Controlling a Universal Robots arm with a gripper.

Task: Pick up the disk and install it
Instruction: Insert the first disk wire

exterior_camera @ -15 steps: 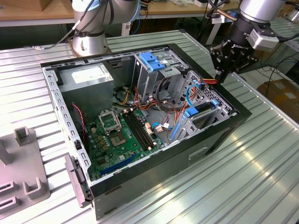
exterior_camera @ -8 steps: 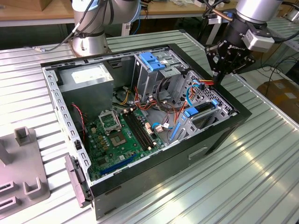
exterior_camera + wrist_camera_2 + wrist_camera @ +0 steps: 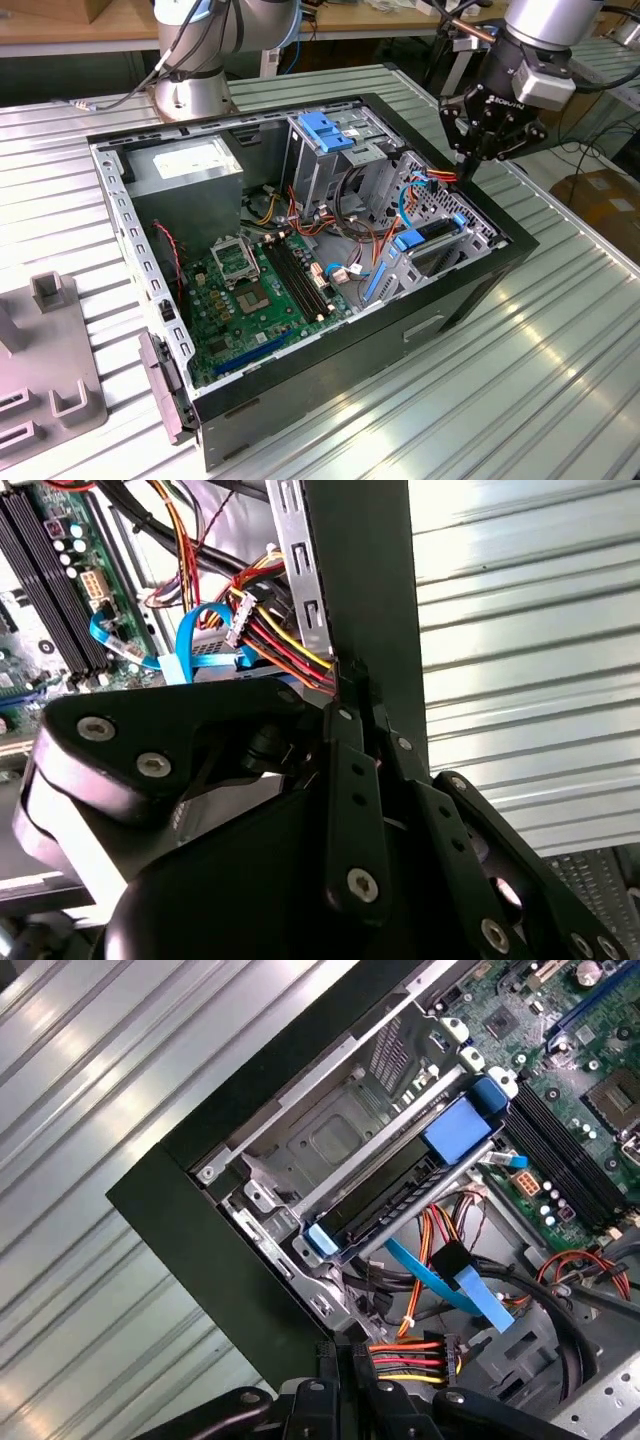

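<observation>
The disk [image 3: 432, 238] is a dark flat drive with bright blue carrier ends. It lies in the metal bay at the corner of the open computer case [image 3: 470, 290] on the exterior view's right. In the first wrist view the disk [image 3: 400, 1195] lies across the bay, with blue sleeved cables just beside it. My gripper [image 3: 466, 172] hangs above the case wall, a short way behind the disk and apart from it. Its fingers [image 3: 350, 695] are closed on a bundle of red, yellow and black wires [image 3: 410, 1355].
A tall drive cage with a blue bracket [image 3: 325, 130] stands mid-case, and a grey power-supply box [image 3: 190, 165] sits beside it. The green motherboard [image 3: 250, 290] covers the case floor. A grey fixture [image 3: 50, 370] lies at the exterior view's left on the ribbed metal table [image 3: 560, 380].
</observation>
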